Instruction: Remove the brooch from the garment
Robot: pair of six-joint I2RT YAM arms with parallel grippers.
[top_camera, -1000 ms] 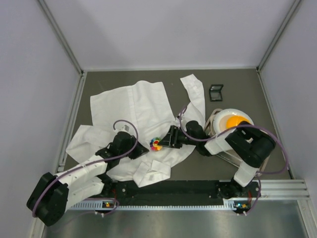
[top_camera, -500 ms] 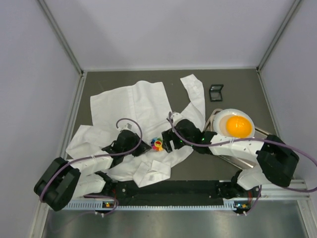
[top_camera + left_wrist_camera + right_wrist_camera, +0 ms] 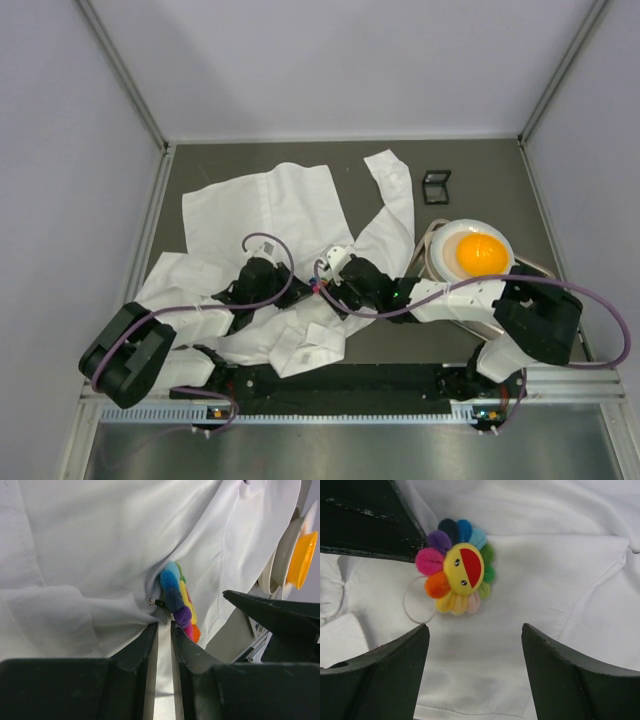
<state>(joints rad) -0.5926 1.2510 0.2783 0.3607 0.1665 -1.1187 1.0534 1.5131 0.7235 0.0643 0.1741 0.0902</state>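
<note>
2 jaw stories: my left gripper (image 3: 164, 630) pinches a thin creased garment (image 3: 90, 555) fold right beside the fuzzy, petal-ringed brooch (image 3: 457, 572); my right gripper (image 3: 475, 645) gapes wide, brooch just ahead, untouched.

Both arms lie low and reach inward, the left arm (image 3: 190, 320) angling from its base towards the middle, the right arm (image 3: 450, 295) stretched leftwards to meet it. The two wrists end up almost nose to nose. The left gripper (image 3: 164, 625) has its fingers drawn nearly together, nipping a fold of the garment (image 3: 75, 540). The right gripper (image 3: 474, 630) faces it with jaws spread wide, holding nothing.
</note>
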